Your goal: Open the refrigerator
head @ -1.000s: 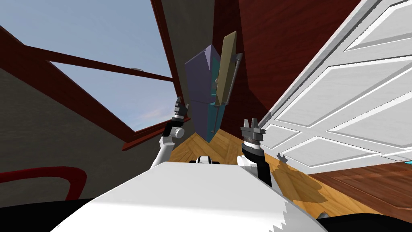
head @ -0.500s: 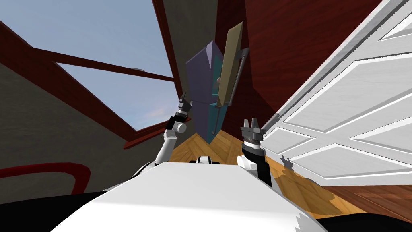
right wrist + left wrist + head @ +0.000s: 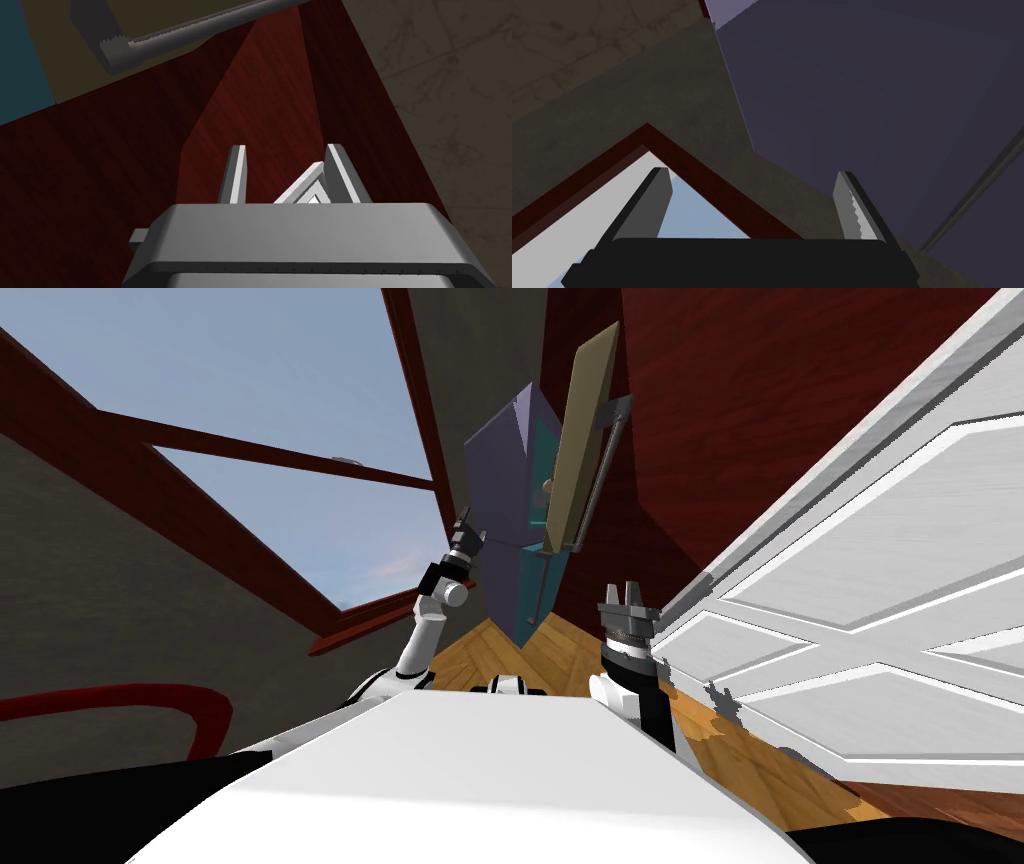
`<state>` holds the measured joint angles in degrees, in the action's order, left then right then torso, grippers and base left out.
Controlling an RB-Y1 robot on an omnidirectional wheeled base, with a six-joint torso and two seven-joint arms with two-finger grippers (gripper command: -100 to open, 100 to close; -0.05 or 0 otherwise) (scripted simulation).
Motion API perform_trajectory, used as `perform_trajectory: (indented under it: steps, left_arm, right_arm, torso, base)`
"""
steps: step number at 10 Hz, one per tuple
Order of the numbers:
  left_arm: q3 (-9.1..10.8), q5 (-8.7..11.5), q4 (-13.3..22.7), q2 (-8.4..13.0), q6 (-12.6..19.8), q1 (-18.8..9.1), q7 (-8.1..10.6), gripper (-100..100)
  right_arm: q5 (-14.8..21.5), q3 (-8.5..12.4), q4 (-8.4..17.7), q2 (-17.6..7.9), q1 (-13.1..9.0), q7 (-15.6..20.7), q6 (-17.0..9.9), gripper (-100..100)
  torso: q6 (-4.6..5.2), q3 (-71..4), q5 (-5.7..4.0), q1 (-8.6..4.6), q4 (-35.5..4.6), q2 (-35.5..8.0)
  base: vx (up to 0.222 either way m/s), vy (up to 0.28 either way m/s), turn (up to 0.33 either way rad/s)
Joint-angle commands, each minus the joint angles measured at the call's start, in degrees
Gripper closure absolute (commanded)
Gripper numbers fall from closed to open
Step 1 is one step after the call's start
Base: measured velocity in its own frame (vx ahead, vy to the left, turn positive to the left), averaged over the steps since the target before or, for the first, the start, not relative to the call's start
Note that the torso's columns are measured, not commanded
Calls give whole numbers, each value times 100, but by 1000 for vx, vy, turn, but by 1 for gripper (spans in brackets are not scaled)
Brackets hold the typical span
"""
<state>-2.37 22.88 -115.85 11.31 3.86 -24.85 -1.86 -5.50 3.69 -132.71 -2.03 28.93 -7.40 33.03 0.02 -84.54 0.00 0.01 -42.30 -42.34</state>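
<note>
To the right, largest of all, a white panelled door (image 3: 850,588) slanting across the head view. To the left, a window (image 3: 250,388) in a dark red frame. Between them, against a dark red wood wall (image 3: 700,408) and standing on the wooden floor (image 3: 540,648), the refrigerator (image 3: 500,478), with a purple-grey body. Olive refrigerator door (image 3: 585,418) swung partway off that body, with the teal interior (image 3: 540,458) showing in the gap, so probably midway through the opening. Long grey handle (image 3: 600,478) on the door's outer face, turned toward the red wall. To finish the swing well, press on the door's inner face or free edge, or hook the handle. Follow the arc round the hinge rather than hauling straight back, and stay clear of the white panelled door. Left arm raised and stretched forward. Left gripper (image 3: 467,531) close by the refrigerator's side wall, near the corner of the window frame, aimed along that wall rather than at the door. Cannot tell whether touching it. Fingers (image 3: 658,200) spread wide, holding nothing. Right arm low and upright. Right gripper (image 3: 627,591) pointing up toward the handle, well apart from it. Its fingers (image 3: 236,172) parted by a narrower gap, gripping nothing.
</note>
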Motion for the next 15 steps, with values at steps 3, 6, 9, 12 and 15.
perform_trajectory:
  steps: [3, 6, 9, 12, 15]
  left_arm:
    - [-96, 355, 431, 104, 606, -757, 71, -100]
    - [-140, 527, 640, 148, 896, -1294, 106, -100]
    - [-184, 699, 861, 194, 1227, -1757, 140, -100]
    - [-229, 869, 1095, 241, 1560, -2234, 176, -100]
    - [-273, 1038, 1339, 289, 1890, -2743, 211, -100]
  right_arm:
    - [0, 0, 0, 0, 0, 0, 0, 0]
    - [0, 0, 0, 0, 0, 0, 0, 0]
    - [0, 0, 0, 0, 0, 0, 0, 0]
    - [0, 0, 0, 0, 0, 0, 0, 0]
    - [0, 0, 0, 0, 0, 0, 0, 0]
  torso:
    - [0, 1, 2, 4, 0, -2]
    - [-1, -1, 1, 1, 1, 2]
    - [0, -1, 2, 4, 1, 2]
    - [0, 2, 2, 6, 0, -2]
    - [0, 0, 1, 3, 0, 0]
  base:
    - [42, -38, 82]
    - [45, -43, 82]
    - [48, -45, 87]
    - [42, -46, 73]
    - [40, -42, 98]
